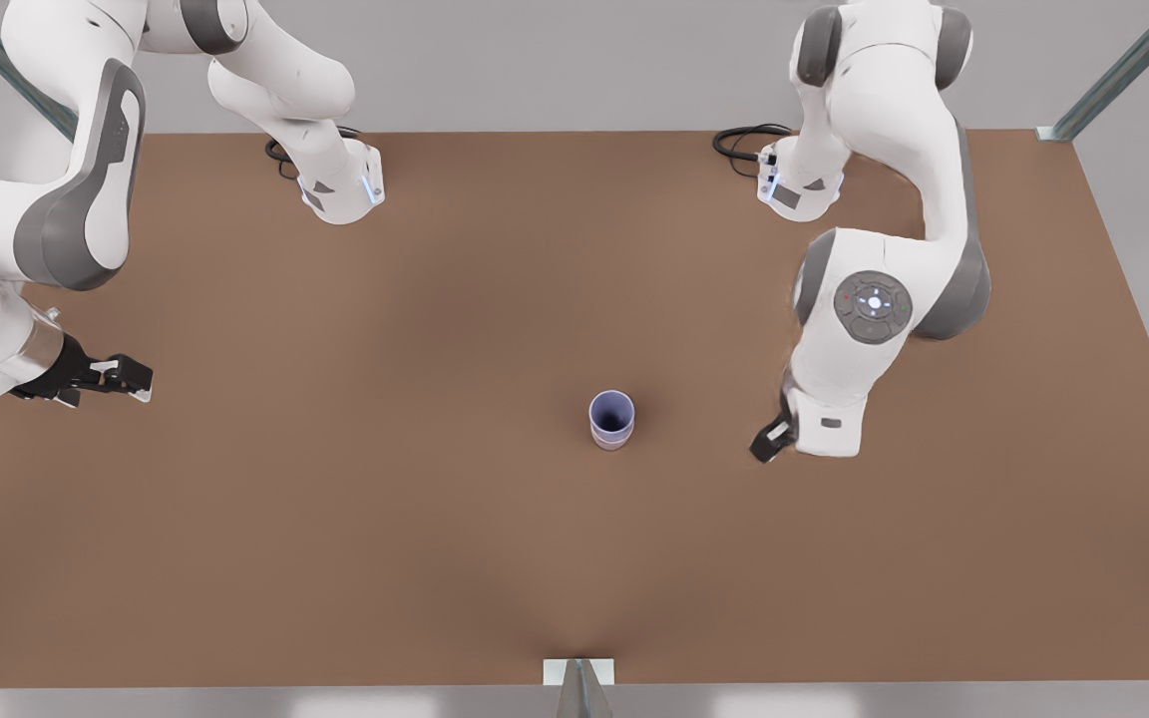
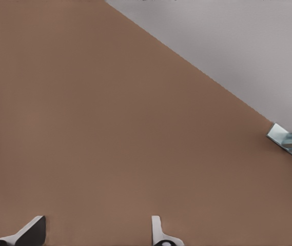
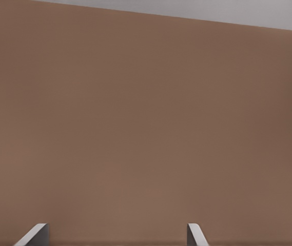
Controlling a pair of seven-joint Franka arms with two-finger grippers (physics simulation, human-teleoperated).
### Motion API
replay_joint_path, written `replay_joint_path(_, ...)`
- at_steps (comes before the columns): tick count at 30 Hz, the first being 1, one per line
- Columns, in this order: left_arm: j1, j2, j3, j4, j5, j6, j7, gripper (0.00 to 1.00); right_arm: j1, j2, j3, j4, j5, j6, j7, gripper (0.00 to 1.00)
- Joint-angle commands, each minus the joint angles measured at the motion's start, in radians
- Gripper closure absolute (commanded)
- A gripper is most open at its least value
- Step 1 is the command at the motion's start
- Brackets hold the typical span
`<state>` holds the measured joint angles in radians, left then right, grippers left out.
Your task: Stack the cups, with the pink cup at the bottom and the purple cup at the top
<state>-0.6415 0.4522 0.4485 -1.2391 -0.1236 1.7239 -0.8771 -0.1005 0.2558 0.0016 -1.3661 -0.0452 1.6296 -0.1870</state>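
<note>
Pincers, left pincer (image 2: 97, 220) and right pincer (image 3: 116, 228), wide apart and empty over table (image 2: 84, 102); purple cup (image 1: 611, 407) inside pink cup (image 1: 610, 443).

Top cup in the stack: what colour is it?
Bluish lavender, dark inside; the purple cup sits in the pink cup. Front view shows it best.

A wide brown table (image 1: 335, 519) lies under both pincers, plain and flat. Behind the arm bases, black cables (image 1: 749, 140) rest on it. A metal bracket (image 1: 579, 673) sits at its near edge, far from either pincer; grey floor (image 2: 238, 46) lies beyond.
</note>
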Motion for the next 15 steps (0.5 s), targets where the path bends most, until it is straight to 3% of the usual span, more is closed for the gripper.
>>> replay_joint_path(1,0.066,-0.075,-0.016,-0.008,-0.036,-0.253,0.866,0.00,0.001,0.000,0.000,0.001,0.001,0.001,0.000,0.00)
replay_joint_path(4,0.374,-0.178,-0.398,-0.037,0.165,-0.268,0.902,0.00,0.004,0.000,0.000,0.001,0.001,0.001,0.000,0.00)
replay_joint_path(7,0.534,-0.208,-0.583,-0.046,0.200,-0.265,0.895,0.00,0.004,0.000,0.000,0.001,0.001,0.001,0.000,0.00)
replay_joint_path(15,0.589,-0.245,-0.645,-0.045,0.199,-0.239,0.931,0.00,0.004,0.000,0.000,0.001,0.001,0.001,-0.002,0.00)
